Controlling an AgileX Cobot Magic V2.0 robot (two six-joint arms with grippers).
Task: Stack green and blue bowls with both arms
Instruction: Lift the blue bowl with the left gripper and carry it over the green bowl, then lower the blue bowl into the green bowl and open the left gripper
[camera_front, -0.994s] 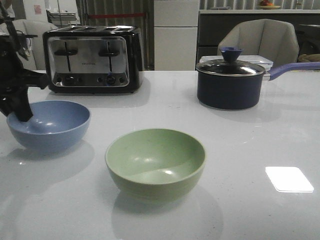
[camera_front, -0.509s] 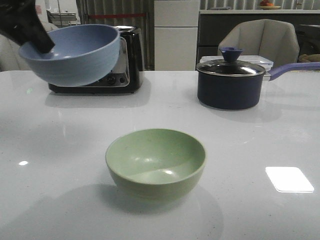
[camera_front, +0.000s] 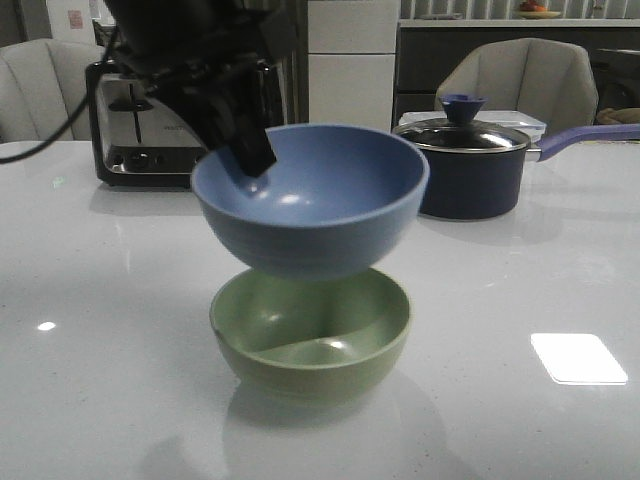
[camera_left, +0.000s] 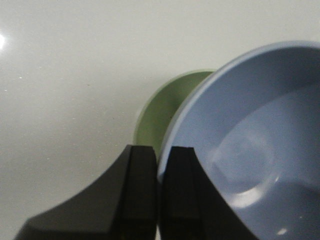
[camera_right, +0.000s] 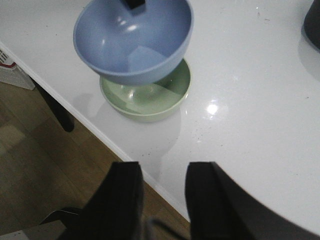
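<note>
The left gripper (camera_front: 252, 155) pinches the rim of the blue bowl (camera_front: 312, 195), holding it in the air directly above the green bowl (camera_front: 312, 335), which sits on the white table (camera_front: 520, 270); the right gripper (camera_right: 162, 192) hangs open, grasping nothing, well apart from both bowls.

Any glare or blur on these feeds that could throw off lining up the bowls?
Front view: a bright rectangular glare patch on the table right of the green bowl; both bowls sharp. Left wrist view: soft focus, the blue bowl and end effector blurred. Right wrist view: small glare spot beside the bowls.
</note>
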